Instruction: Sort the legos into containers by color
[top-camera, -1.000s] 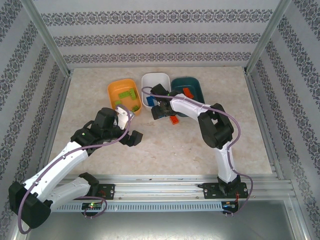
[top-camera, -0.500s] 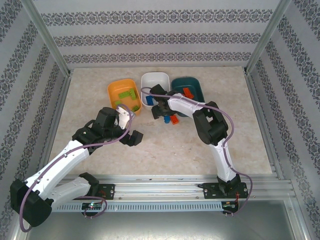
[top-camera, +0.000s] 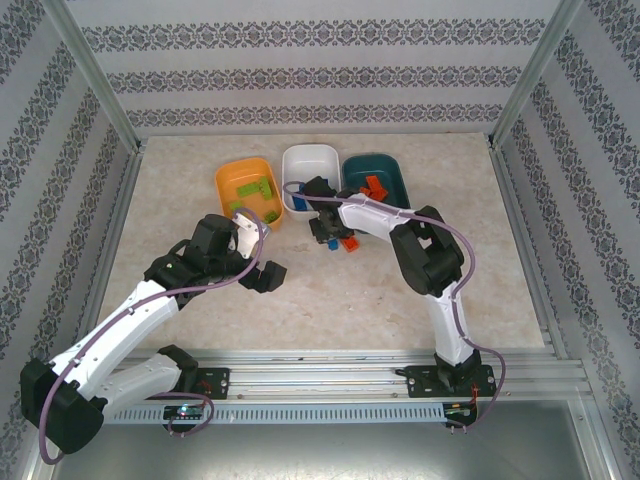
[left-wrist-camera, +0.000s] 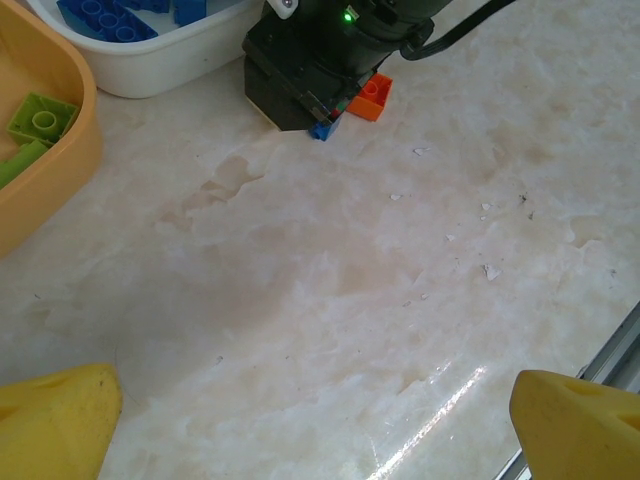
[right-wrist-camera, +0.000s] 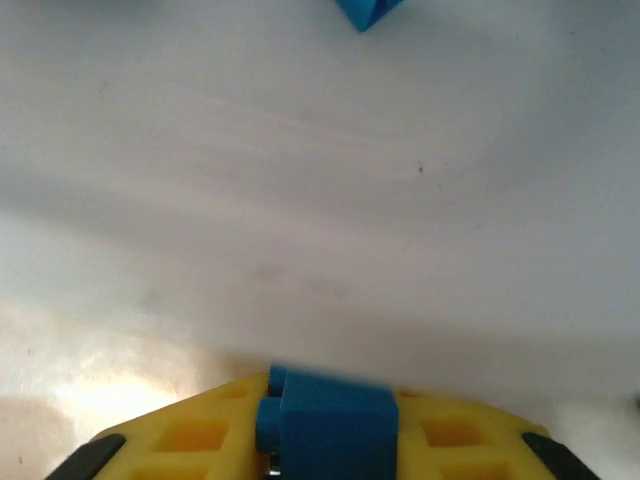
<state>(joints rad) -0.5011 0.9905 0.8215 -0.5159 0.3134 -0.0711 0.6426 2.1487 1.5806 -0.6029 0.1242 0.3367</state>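
My right gripper (right-wrist-camera: 335, 432) is shut on a small blue lego (right-wrist-camera: 340, 418), its yellow pads (right-wrist-camera: 190, 440) pressed on both sides. It sits low on the table just in front of the white container (top-camera: 312, 163); the left wrist view shows the blue lego (left-wrist-camera: 322, 130) under its black body. An orange-red lego (top-camera: 349, 243) lies on the table right beside it. The orange container (top-camera: 232, 178) holds green legos (top-camera: 252, 192), the white one blue legos (left-wrist-camera: 100, 14), the dark teal container (top-camera: 392, 172) orange-red legos (top-camera: 373, 186). My left gripper (top-camera: 268, 276) stands open and holds nothing.
The white container's outer wall (right-wrist-camera: 320, 180) stands close ahead of my right fingers. Patterned walls and a metal frame (top-camera: 520, 240) enclose the marble table (top-camera: 330, 310). A rail (top-camera: 330, 380) runs along the near edge.
My right gripper came down toward the near side of the white container and shut on the blue lego. The left arm has not moved.
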